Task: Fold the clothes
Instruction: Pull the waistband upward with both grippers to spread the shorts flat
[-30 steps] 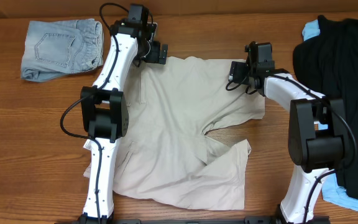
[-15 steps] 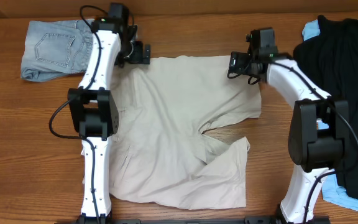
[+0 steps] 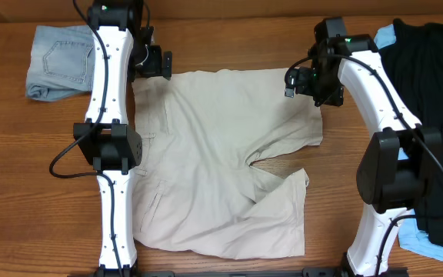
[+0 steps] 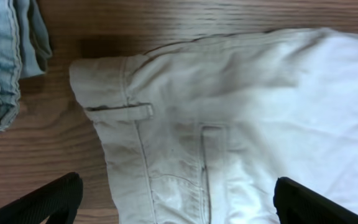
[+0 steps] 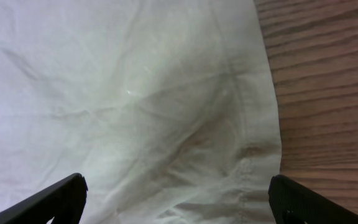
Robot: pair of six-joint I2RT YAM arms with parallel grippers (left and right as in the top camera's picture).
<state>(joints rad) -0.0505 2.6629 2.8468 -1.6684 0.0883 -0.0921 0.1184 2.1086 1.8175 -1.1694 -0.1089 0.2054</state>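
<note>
The beige khaki shorts (image 3: 221, 146) lie spread flat in the middle of the table, waistband toward the left, legs toward the right. My left gripper (image 3: 156, 63) is open over the far waistband corner. The left wrist view shows a belt loop and pocket of the shorts (image 4: 229, 124) between its open fingers (image 4: 178, 190). My right gripper (image 3: 302, 81) is open above the far leg's hem. The right wrist view shows the shorts' cloth (image 5: 135, 112) and bare table between its spread fingers (image 5: 178, 186). Neither gripper holds anything.
Folded light-blue denim shorts (image 3: 61, 63) lie at the far left and also show in the left wrist view (image 4: 2, 68), close to the waistband corner. A black garment (image 3: 425, 131) lies over pale-blue cloth (image 3: 429, 242) along the right edge. The table (image 3: 37, 169) is bare wood.
My left gripper moved left along the far edge, and the shorts' waistband corner spread left with it. My right gripper rose over the far leg.
</note>
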